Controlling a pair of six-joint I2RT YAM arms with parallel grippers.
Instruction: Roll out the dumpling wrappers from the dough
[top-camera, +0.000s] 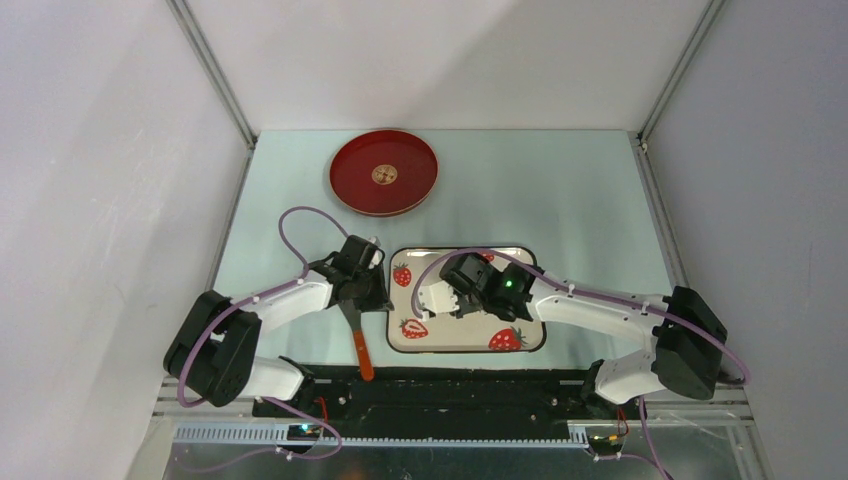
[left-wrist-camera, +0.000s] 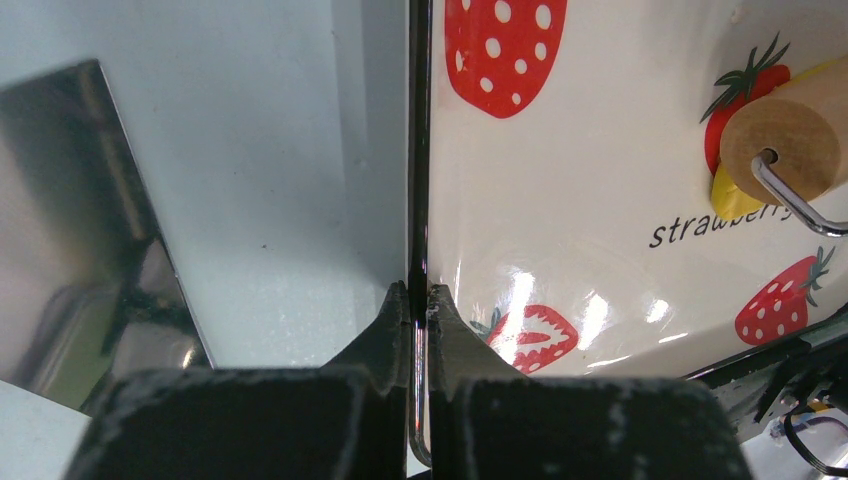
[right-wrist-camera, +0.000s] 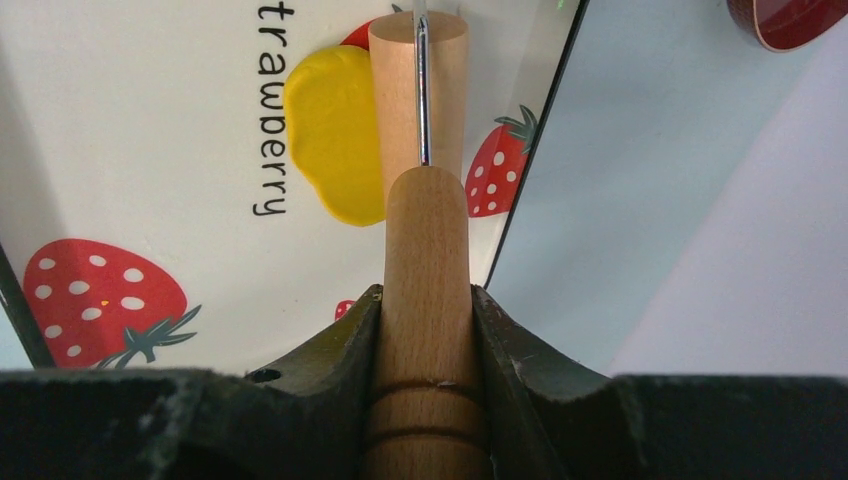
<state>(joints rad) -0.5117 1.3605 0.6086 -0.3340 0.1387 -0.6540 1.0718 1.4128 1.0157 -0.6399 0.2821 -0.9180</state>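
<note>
At 9 o'clock of the scene, the left gripper (left-wrist-camera: 420, 295) is seen clamped tight on the rim of the tray (left-wrist-camera: 560, 180), so the tray is being pinned in place. An orange-handled scraper (top-camera: 362, 352) is lying at the gripper's 6 o'clock, untouched. On to the tray: the dough (right-wrist-camera: 335, 130) is found on its white face beside the printed lettering, pressed into a flat, uneven oval. The roller (right-wrist-camera: 445, 90) is laid across the oval's 12 o'clock edge. The roller's wooden handle is gripped between the jaws of the right gripper (right-wrist-camera: 425, 295), closed snugly round it.

Progress is judged as early to middle. The lump has been flattened, but the patch looks thick and lopsided, so more passes are called for. No round wrapper is seen anywhere. The red plate (top-camera: 410, 150), at the tray's 11 o'clock, shows nothing yellow.
</note>
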